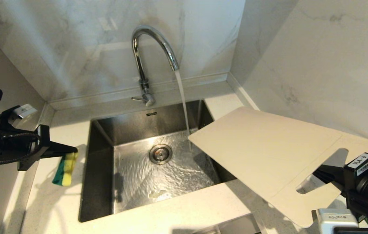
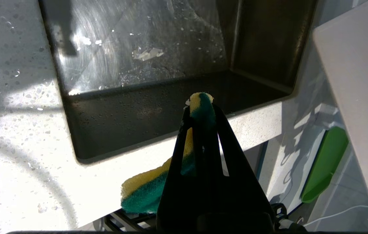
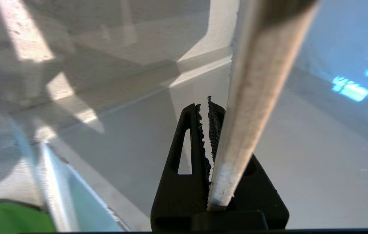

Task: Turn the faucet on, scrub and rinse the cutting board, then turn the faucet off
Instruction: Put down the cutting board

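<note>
The chrome faucet [image 1: 153, 48] stands behind the sink with water [image 1: 184, 104] pouring from its spout; its thin lever [image 1: 137, 98] points left. The beige cutting board [image 1: 268, 152] hangs tilted over the sink's right rim, its far corner right beside the stream. My right gripper [image 1: 320, 175] is shut on the board at the handle cut-out end. The right wrist view shows the board's edge [image 3: 255, 97] clamped in that gripper [image 3: 207, 110]. My left gripper [image 1: 70, 150], over the left counter, is shut on a green-and-yellow sponge [image 1: 65, 169]; the left wrist view shows the sponge [image 2: 144, 191] squeezed in the gripper [image 2: 201, 107].
The steel sink [image 1: 102, 152] is wet, with a round drain [image 1: 160, 153] in its floor. Marble walls close off the back and the right side. White speckled counter [image 1: 157, 208] runs along the front. A green object [image 2: 325, 165] lies below the counter's edge.
</note>
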You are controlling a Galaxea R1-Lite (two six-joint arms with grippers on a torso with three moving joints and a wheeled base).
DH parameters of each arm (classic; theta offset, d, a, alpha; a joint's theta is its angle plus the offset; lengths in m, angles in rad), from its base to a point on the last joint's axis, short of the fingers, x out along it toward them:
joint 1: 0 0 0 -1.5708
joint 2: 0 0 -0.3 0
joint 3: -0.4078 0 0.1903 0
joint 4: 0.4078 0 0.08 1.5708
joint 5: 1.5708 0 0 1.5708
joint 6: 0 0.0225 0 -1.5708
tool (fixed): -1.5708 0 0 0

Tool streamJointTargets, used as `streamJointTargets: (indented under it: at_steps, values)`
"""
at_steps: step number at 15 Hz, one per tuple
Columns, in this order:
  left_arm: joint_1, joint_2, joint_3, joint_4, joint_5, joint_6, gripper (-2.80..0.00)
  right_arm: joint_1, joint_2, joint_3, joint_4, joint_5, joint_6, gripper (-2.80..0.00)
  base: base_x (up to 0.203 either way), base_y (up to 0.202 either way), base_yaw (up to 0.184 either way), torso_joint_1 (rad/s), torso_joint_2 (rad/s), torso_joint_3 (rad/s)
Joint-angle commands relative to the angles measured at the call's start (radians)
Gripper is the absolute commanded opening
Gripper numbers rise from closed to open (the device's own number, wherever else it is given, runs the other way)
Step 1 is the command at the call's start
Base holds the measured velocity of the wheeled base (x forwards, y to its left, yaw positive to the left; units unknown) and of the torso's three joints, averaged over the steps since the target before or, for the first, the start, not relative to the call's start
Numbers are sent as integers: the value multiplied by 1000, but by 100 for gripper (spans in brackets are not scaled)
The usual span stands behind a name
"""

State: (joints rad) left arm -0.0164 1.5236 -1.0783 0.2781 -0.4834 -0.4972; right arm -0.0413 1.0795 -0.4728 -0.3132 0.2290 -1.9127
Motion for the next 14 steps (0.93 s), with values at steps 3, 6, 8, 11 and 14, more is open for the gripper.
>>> streamJointTargets:
  at_steps: [3, 6, 8, 11, 14]
  values:
    - [-2, 10, -5, 4, -3, -3, -280, 1, 37, -1, -3, -43, 42, -280, 0, 0, 0, 0, 0, 0]
    - [-4, 12, -5, 4, -3, -3, -280, 1, 63, -3, -7, -63, 84, -280, 0, 0, 0, 0, 0, 0]
    - [-4, 13, -5, 4, -3, -3, -280, 1, 66, -3, -6, -85, 97, -280, 0, 0, 0, 0, 0, 0]
    - [-22, 24, -6, 4, 15, -3, -280, 0, 89, -7, -7, -100, 116, -280, 0, 0, 0, 0, 0, 0]
    - [-39, 28, -12, 3, 24, -3, -280, 0, 109, -9, -9, -117, 121, -280, 0, 0, 0, 0, 0, 0]
